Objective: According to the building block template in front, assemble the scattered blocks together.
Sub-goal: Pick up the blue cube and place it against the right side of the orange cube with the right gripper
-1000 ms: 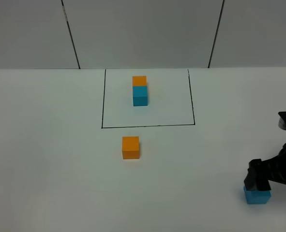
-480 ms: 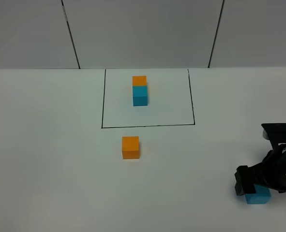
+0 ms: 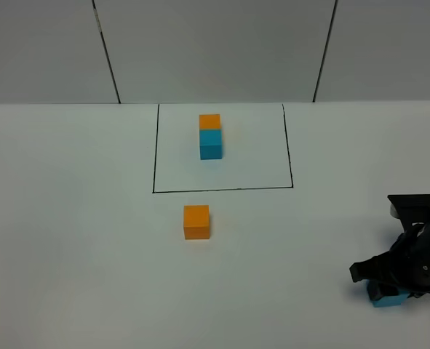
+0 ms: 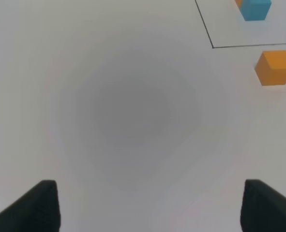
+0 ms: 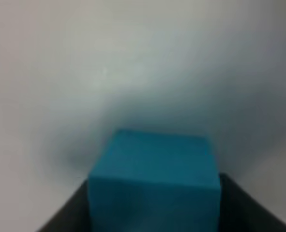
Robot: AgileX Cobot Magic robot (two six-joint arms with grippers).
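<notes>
The building block template (image 3: pixel 210 136), an orange cube joined to a teal-blue one, stands inside the black-outlined square. One scattered block, the loose orange cube (image 3: pixel 196 222), sits just in front of that square and shows in the left wrist view too (image 4: pixel 275 67). The other scattered block, the teal-blue cube (image 3: pixel 389 297), lies at the near right. My right gripper (image 3: pixel 386 288) is down over it and shut on it. In the right wrist view the cube (image 5: pixel 155 179) fills the space between the dark fingers (image 5: pixel 67 215). My left gripper (image 4: pixel 147 208) is open over bare table, holding nothing.
A black line (image 3: pixel 222 190) marks the square's front edge on the white table (image 3: pixel 69 218). A grey panelled wall (image 3: pixel 215 43) rises behind the table. The template's teal end (image 4: pixel 254 8) shows at the edge of the left wrist view.
My right gripper has dropped lower over the teal-blue cube, shifted slightly left, and closed on it. The orange cube, the template and the left gripper have not moved.
</notes>
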